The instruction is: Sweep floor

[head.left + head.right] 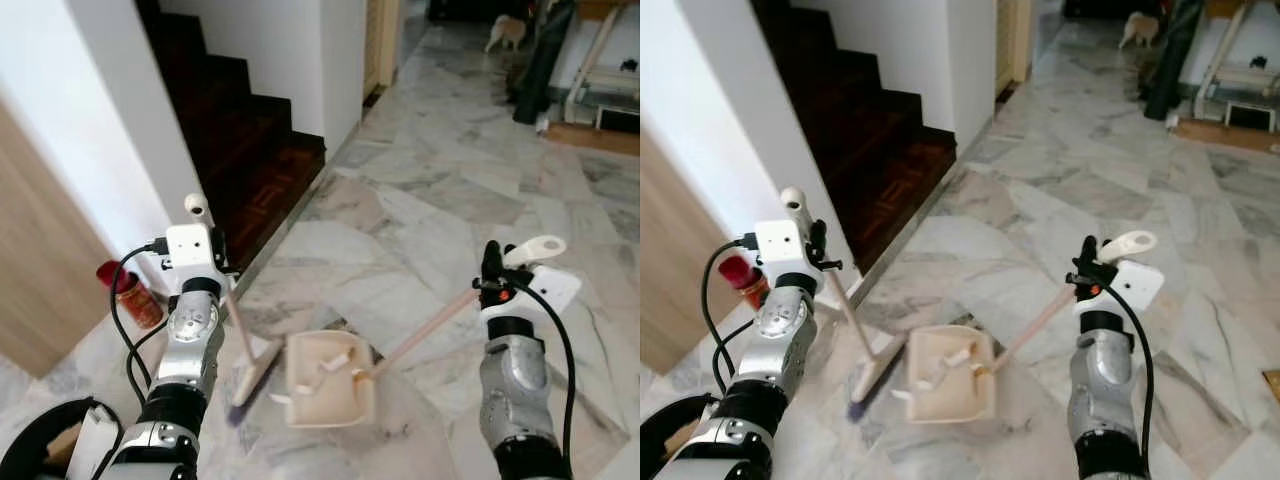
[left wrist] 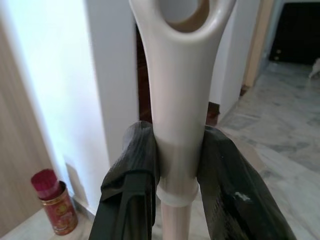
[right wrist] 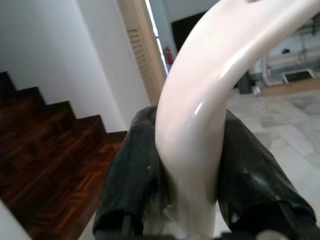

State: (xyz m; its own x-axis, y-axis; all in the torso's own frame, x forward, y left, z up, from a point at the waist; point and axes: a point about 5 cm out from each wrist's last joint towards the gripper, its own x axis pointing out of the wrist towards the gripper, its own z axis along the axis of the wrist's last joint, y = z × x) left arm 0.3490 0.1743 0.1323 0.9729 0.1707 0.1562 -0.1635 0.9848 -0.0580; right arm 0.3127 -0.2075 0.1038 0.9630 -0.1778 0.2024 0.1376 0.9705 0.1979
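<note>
While left gripper clamps broom handle near looped top end, bristle head rests on marble floor below gripper — just beside dustpan. Right gripper clenched on dustpan handle; pan lies on floor down-left of it. Red canister stands by wall beyond left gripper.

Silver segmented arms, white wrist camera boxes, black looping cables, black jaws, red dot on right wrist.
</note>
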